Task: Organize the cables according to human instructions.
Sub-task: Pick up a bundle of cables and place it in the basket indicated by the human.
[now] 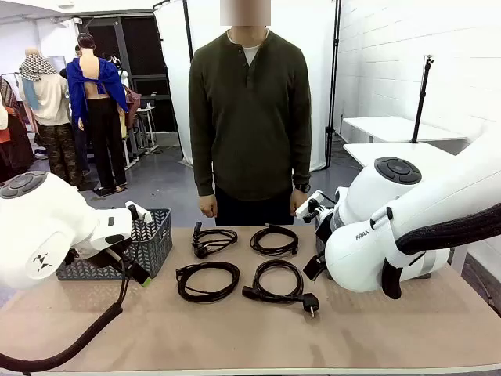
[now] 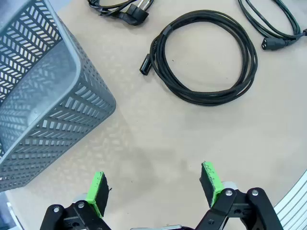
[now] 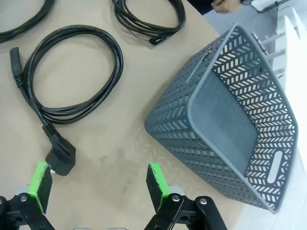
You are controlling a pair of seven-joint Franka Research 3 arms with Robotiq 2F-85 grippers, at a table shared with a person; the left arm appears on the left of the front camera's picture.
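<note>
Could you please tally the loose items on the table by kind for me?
Black coiled cables: 4
Grey baskets: 2
Total: 6

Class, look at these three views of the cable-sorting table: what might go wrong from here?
1. The near-right cable coil lies flat and thin; the open right gripper might pinch only one loop, so it unravels or its plug drags.
2. The grey basket stands close beside the open left gripper; a swing could knock it.
3. A person's hand hangs near the far-left coil; reaching there risks contact.
</note>
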